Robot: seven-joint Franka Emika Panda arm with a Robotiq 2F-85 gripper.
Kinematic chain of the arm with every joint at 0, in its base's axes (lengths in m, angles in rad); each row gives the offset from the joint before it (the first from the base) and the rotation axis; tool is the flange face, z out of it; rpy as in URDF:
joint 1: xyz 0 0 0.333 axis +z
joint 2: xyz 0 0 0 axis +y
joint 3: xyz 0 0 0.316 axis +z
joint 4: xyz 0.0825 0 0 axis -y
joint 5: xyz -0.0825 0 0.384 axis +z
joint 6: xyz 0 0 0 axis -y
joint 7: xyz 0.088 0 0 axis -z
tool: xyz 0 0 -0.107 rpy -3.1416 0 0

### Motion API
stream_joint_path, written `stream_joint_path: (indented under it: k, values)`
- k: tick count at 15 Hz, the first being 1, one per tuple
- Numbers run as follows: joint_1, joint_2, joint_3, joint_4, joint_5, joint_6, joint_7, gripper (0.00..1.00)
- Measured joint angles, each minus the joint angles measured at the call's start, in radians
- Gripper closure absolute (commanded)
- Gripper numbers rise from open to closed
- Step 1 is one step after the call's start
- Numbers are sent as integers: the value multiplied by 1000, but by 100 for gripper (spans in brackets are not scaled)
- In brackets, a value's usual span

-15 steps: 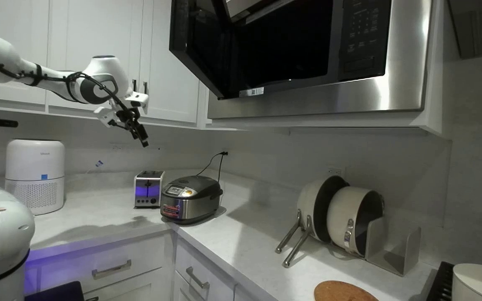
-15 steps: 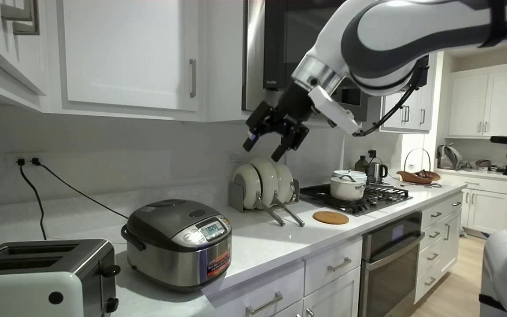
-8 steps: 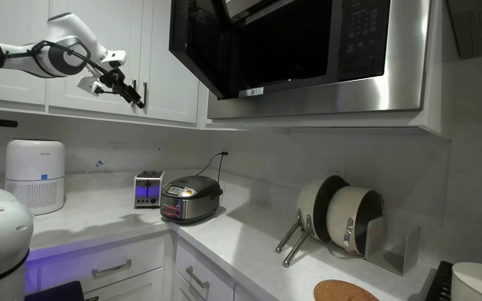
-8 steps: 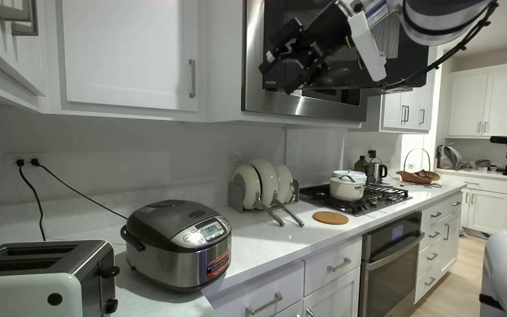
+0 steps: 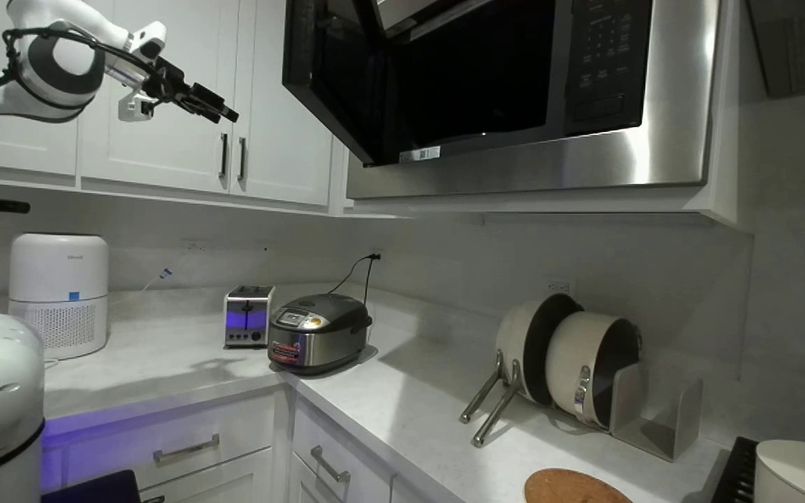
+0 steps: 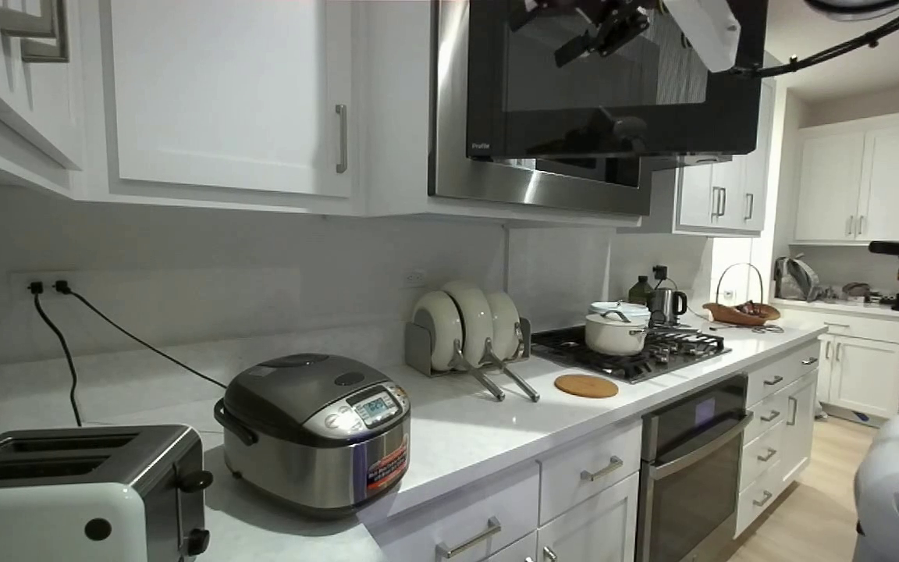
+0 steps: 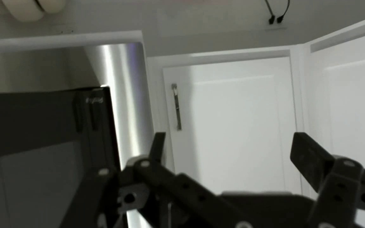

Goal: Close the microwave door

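The microwave door (image 5: 336, 84) stands open, swung out from the left side of the silver microwave (image 5: 535, 164), whose dark inside shows. In an exterior view the outer dark glass of the door (image 6: 598, 129) faces the camera. My gripper (image 5: 229, 115) is raised to the left of the door, apart from it, in front of the white cabinets. In an exterior view the gripper (image 6: 547, 35) overlaps the door's upper part and is partly cut off by the top edge. In the wrist view the fingers (image 7: 230, 134) are wide apart and empty; the dark door (image 7: 43, 133) is at the left.
White cabinet doors (image 7: 239, 120) with metal handles are behind the gripper. Below, the counter bears a rice cooker (image 6: 317, 429), a toaster (image 6: 83, 492), racked pans (image 6: 469, 324) and an air purifier (image 5: 60, 293). A pot (image 6: 615, 334) stands on the stove.
My gripper has risen from below the microwave's bottom edge to the door's height and tilted from pointing down to nearly level. The door has not moved.
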Motion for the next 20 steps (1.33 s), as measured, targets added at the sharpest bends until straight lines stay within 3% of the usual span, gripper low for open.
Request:
stream_joint_path:
  k: [2,11,20]
  values:
    - [-57,-34,0,6,-39,16,0,28]
    - [-225,-89,-6,11,-134,38,0,97]
    - [-359,-30,-9,9,-177,40,0,100]
